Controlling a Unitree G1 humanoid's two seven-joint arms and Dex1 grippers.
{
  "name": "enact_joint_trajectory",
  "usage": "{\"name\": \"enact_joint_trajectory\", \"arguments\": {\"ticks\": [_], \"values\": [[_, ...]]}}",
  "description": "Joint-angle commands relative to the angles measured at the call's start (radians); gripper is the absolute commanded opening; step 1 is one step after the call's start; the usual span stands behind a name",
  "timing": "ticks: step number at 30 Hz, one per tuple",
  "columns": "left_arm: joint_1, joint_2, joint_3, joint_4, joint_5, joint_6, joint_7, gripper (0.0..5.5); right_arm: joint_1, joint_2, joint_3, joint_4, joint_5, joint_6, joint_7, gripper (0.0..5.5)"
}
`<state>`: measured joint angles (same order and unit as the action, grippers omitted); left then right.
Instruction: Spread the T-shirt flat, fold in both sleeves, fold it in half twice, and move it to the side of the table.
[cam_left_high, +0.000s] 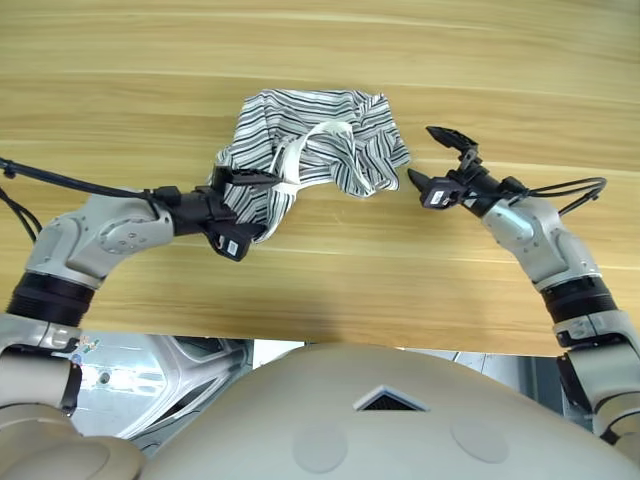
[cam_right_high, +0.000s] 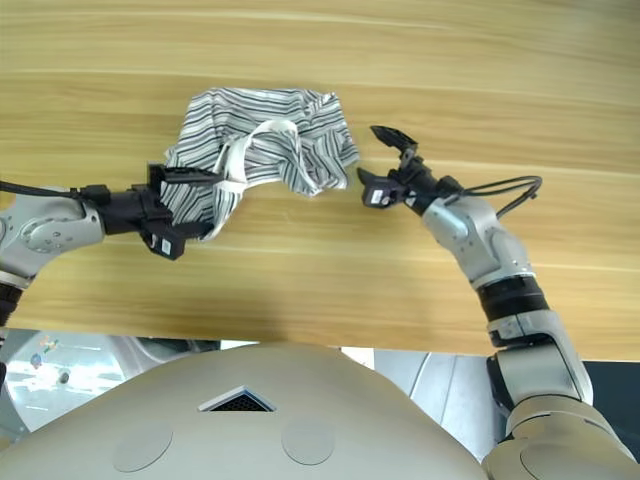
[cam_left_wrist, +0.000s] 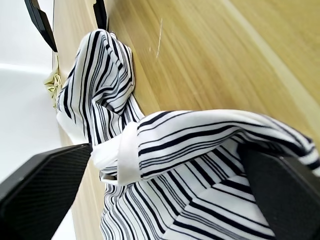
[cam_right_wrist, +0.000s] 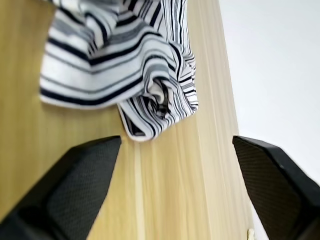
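Note:
A black-and-white striped T-shirt (cam_left_high: 330, 140) lies crumpled in a heap on the wooden table (cam_left_high: 130, 60), its white collar band (cam_left_high: 300, 160) showing. My left gripper (cam_left_high: 243, 212) is at the heap's near-left edge, open, with a fold of the striped cloth (cam_left_wrist: 200, 150) between its black fingers (cam_left_wrist: 45, 185). My right gripper (cam_left_high: 438, 160) hovers just right of the shirt's right edge (cam_right_wrist: 150, 115), open and holding nothing. A short strip of bare wood separates its fingers (cam_right_wrist: 75, 175) from the cloth.
Bare wood stretches far behind the shirt and to both sides. The table's near edge (cam_left_high: 300, 340) runs close below both arms. The far edge of the table (cam_right_wrist: 227, 100) meets a white wall.

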<state>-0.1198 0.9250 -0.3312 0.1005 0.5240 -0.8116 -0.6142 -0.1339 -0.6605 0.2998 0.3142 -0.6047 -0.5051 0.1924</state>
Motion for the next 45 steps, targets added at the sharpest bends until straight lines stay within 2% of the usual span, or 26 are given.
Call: {"name": "enact_joint_trajectory", "arguments": {"ticks": [1,5,9,12,19,23,38,45], "values": [[0.005,0.028,0.043,0.033,0.020,0.029,0.029,5.40,0.004,-0.059,-0.023,0.012,0.006,0.002,0.025,4.14],[0.003,0.028,0.066,0.044,0.010,0.030,0.053,5.40,0.001,-0.064,-0.049,-0.018,0.045,-0.005,0.023,4.14],[-0.011,0.002,0.047,0.048,0.006,0.022,0.058,5.40,-0.005,-0.034,-0.101,-0.230,0.252,-0.003,0.108,4.14],[-0.012,-0.009,0.041,0.049,0.009,0.019,0.060,5.40,-0.050,0.010,-0.046,-0.282,0.252,0.017,0.169,4.14],[-0.014,-0.022,0.029,0.048,0.011,0.013,0.063,5.40,-0.150,0.122,0.102,-0.190,0.101,0.025,0.210,4.14],[-0.009,-0.026,0.023,0.045,0.014,0.008,0.062,5.40,-0.158,0.143,0.148,-0.160,0.055,0.015,0.218,4.14],[-0.036,-0.031,-0.033,0.080,0.037,0.007,0.011,5.40,-0.148,0.096,0.219,-0.025,-0.018,-0.003,0.269,4.14],[-0.153,-0.025,-0.077,0.363,0.127,-0.023,0.075,5.40,-0.103,-0.022,0.167,0.006,0.020,-0.021,0.294,4.14]]}}
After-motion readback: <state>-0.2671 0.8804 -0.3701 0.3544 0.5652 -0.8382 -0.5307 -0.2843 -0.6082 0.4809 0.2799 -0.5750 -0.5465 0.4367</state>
